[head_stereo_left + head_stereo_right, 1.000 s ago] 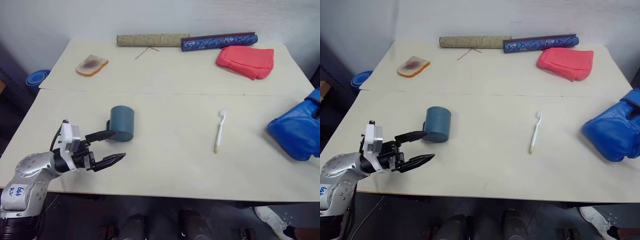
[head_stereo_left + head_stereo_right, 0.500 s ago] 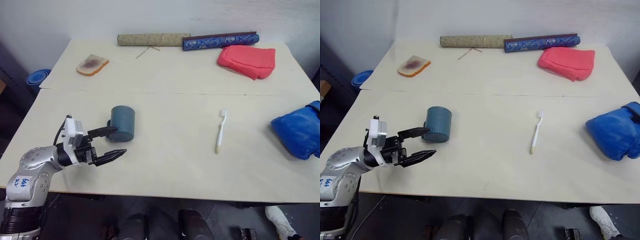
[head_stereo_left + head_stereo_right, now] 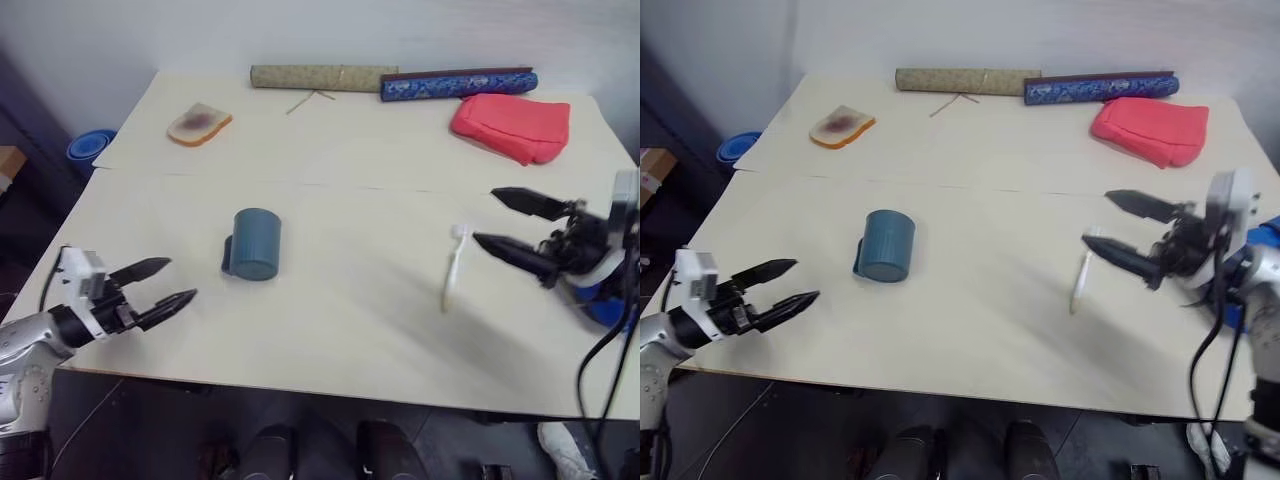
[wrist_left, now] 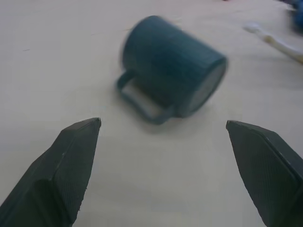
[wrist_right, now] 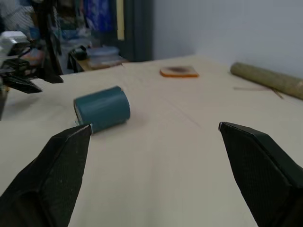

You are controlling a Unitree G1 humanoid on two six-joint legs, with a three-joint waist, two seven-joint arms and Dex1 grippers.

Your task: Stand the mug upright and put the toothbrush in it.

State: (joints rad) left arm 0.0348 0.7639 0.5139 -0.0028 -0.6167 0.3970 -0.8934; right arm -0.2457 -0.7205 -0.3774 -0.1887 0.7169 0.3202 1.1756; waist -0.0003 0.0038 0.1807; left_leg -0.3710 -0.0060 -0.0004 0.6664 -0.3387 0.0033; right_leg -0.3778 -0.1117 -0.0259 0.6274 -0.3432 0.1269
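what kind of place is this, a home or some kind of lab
Probably a lab or test room, not a home: two plain tables pushed together by a bare wall, unrelated props on them (mug, toothbrush, toast), and cluttered shelving in the right wrist view.

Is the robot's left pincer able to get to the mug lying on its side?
Probably yes. The left pincer is open and empty, pointing toward the mug, with only bare table between them. The mug's handle faces it.

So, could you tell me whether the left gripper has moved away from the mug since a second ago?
Yes. The left gripper, open, has drawn back from the mug toward the table's near left corner; earlier one finger reached the mug's side.
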